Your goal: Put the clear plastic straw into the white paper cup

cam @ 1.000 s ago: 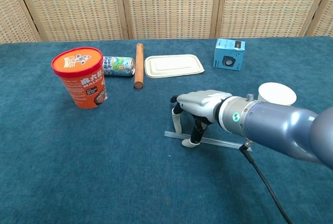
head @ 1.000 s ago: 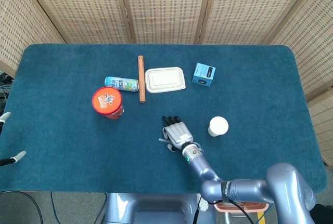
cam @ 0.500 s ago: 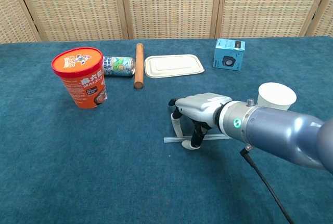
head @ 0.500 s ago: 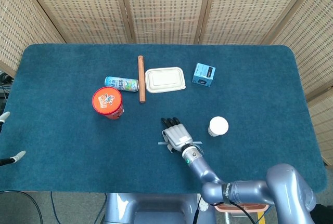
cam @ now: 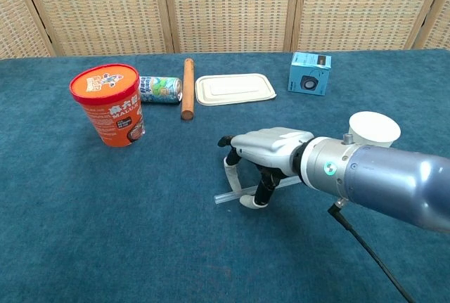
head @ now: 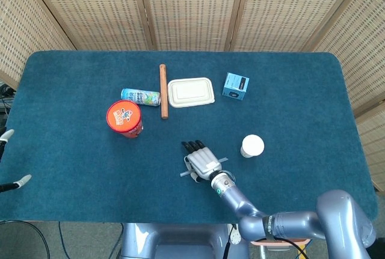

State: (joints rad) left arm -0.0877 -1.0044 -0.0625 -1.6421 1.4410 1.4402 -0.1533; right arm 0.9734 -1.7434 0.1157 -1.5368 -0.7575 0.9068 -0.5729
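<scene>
The clear plastic straw point(cam: 226, 196) is pinched under my right hand point(cam: 267, 151), with its left end low over the blue cloth and its right end angled toward the back of the table. From the head view the straw point(head: 183, 174) sticks out on both sides of the right hand point(head: 201, 159). The white paper cup point(head: 252, 145) stands upright and open to the right of that hand, also in the chest view as the cup point(cam: 374, 128). Of my left hand point(head: 7, 157), only pale fingertips show at the far left edge.
An orange tub point(cam: 109, 104) stands at the left. Behind it lie a drink can point(cam: 160, 89) and a wooden rod point(cam: 187, 88). A white lidded box point(cam: 234, 88) and a small blue box point(cam: 310, 73) sit further back.
My right hand has shifted left and toward the near edge, taking the straw with it. The straw turned level at the cloth, its right end swinging toward the back.
</scene>
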